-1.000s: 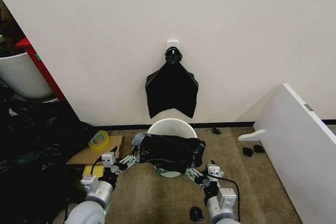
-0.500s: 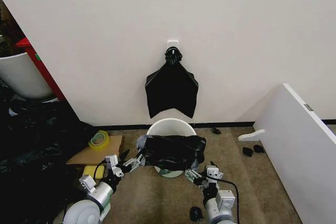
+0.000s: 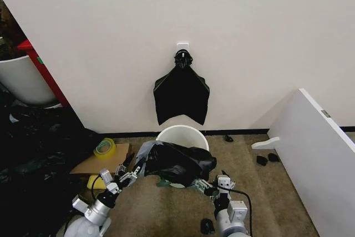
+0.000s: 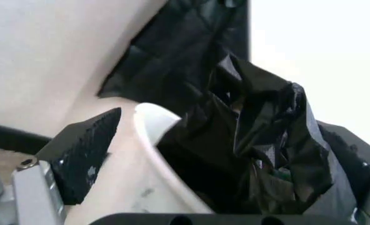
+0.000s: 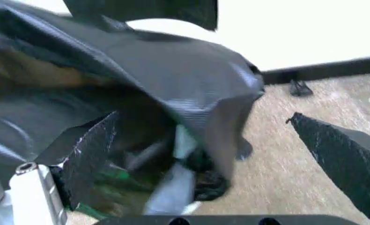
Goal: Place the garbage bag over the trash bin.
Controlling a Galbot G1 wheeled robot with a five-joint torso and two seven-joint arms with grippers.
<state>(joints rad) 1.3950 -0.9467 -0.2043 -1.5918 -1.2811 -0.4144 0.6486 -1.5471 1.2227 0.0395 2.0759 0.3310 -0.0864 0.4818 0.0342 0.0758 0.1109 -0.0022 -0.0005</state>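
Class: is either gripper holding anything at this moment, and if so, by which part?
Nothing is held. The left gripper and the right gripper both stand open at the edges of the garbage bag, which slumps over the front of the trash bin.

You see a brown carpet floor (image 3: 277, 192): the bin (image 3: 182, 136) by the far wall, a cardboard box (image 3: 102, 162) to its left.

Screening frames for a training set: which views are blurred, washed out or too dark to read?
Head view: evenly lit and sharp, but the garbage bag reads as a near-featureless black mass over the trash bin. Left wrist view: soft, with the wall blown out white. Right wrist view: blurred throughout, bag folds smeared, wall overexposed.
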